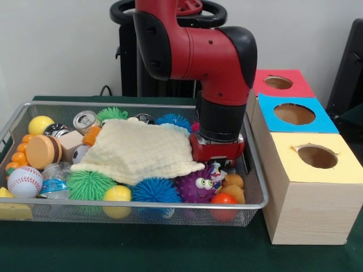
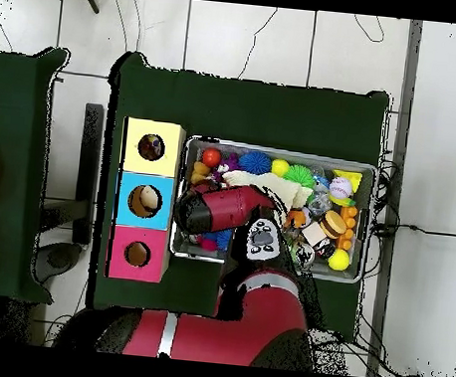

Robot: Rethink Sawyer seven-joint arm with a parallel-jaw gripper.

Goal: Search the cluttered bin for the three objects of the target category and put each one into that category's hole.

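Note:
The wire mesh bin (image 1: 142, 203) is full of toys. The large cream waffle-weave cloth (image 1: 136, 150) lies spread on top of the clutter in the middle; it also shows in the overhead view (image 2: 272, 186). My gripper (image 1: 218, 160) is lowered into the bin's right end, just right of the cloth's edge, its tips hidden among the toys. The dotted white cloth is partly visible and the teal cloth is hidden. The yellow-topped hole (image 1: 317, 156) is in the nearest box section, right of the bin, and it also shows in the overhead view (image 2: 151, 147).
Spiky balls in green (image 1: 91, 184), blue (image 1: 156, 190) and purple (image 1: 198, 186), a baseball (image 1: 24, 181), a can (image 1: 85, 120) and other toys fill the bin. The blue-topped hole (image 1: 294, 114) and the red-topped hole (image 1: 278, 83) lie behind the yellow one.

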